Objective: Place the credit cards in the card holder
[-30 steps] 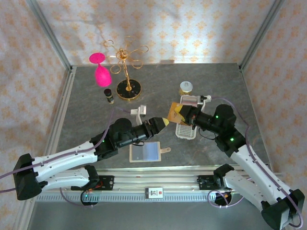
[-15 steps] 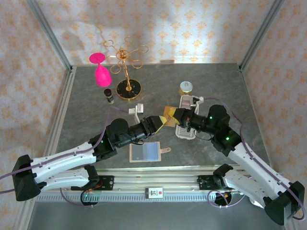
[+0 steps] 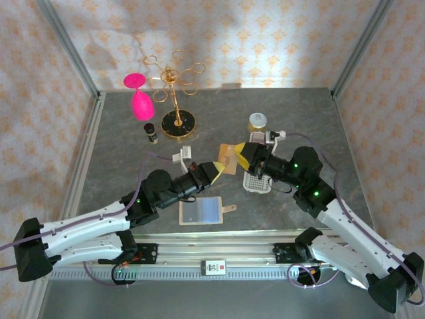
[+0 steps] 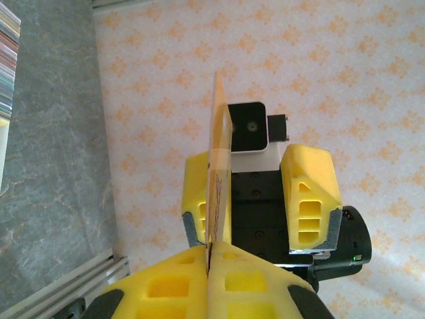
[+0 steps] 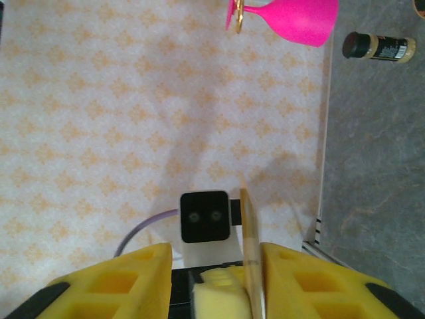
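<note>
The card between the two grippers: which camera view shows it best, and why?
Top external: the card shows its flat tan face between the left gripper and the right gripper. The left wrist view has it edge-on, clamped; the right wrist view has a thin edge.

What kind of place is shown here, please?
Probably a staged robot test cell, not a home: wallpapered panels in a metal frame, two arms bolted to a rail.

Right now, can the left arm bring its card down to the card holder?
Probably yes. The left tool is shut on the card, the right tool stands open around it, and the card holder lies open and uncovered beside the left arm.
</note>
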Available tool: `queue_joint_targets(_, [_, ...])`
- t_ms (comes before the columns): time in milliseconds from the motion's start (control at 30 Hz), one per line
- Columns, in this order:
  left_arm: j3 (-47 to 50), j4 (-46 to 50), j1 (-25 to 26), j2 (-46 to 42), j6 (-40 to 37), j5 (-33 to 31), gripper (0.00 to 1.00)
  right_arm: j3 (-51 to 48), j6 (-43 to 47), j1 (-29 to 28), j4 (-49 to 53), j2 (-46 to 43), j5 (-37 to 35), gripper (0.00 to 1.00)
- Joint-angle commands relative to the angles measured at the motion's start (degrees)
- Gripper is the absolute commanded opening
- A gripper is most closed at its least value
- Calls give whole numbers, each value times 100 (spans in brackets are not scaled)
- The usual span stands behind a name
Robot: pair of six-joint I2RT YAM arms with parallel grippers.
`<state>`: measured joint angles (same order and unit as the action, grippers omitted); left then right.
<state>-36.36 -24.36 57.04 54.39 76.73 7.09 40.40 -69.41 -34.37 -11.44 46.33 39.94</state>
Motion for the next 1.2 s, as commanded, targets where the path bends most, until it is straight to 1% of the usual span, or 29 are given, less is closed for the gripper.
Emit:
queue_joint_targets(0, [143,-361,39,-139,155,-281,0,-6,-90,-91,-366,-117,-181,36])
queue_joint_targets(167, [156,-443,59,-131,163,-226,0,-23,-98,-148,-384,-28,-194,34])
queue_joint_targets(233, [156,-497,71,-121,166,-226,0,-32,-108,-150,-406,-1,-181,31])
queue_joint_targets(400, [156,-560,95,-86,167,-199,0,-10,-121,-167,-465,17,-188,15])
queue_joint_targets(500, [155,-561,97,-85,176,-187,0,-6,-118,-192,-474,43,-148,13])
queue_joint_targets(567, [155,-546,108,-91,176,-190,0,6,-91,-240,-481,82,-144,9])
queue_joint_targets(633, [164,-526,119,-104,167,-191,0,3,-58,-310,-498,104,-189,0])
queue_joint_targets(733, [164,-242,131,-193,129,-244,0,14,37,-409,-478,143,-245,0])
queue_joint_targets(800, [143,425,131,-373,59,-393,32,20,262,-464,-205,149,-346,0])
queue_joint_targets(867, [78,1539,125,-592,-136,-630,55,-40,553,-532,193,155,-489,0])
queue_joint_targets(900, [18,2120,130,-659,-235,-749,63,-86,722,-587,363,162,-569,0])
queue_joint_targets(933, [-52,2841,130,-736,-276,-921,67,-160,951,-682,633,183,-724,0])
queue_joint_targets(1033, [-104,4513,130,-822,-286,-1290,68,-507,1344,-1019,910,308,-1095,0])
queue_joint_targets(1067, [-49,4834,129,-817,-268,-1330,68,-659,1403,-1129,866,352,-1183,0])
queue_joint_targets(1167, [117,5311,125,-694,-268,-1272,65,-1233,1500,-1538,521,486,-1567,0])
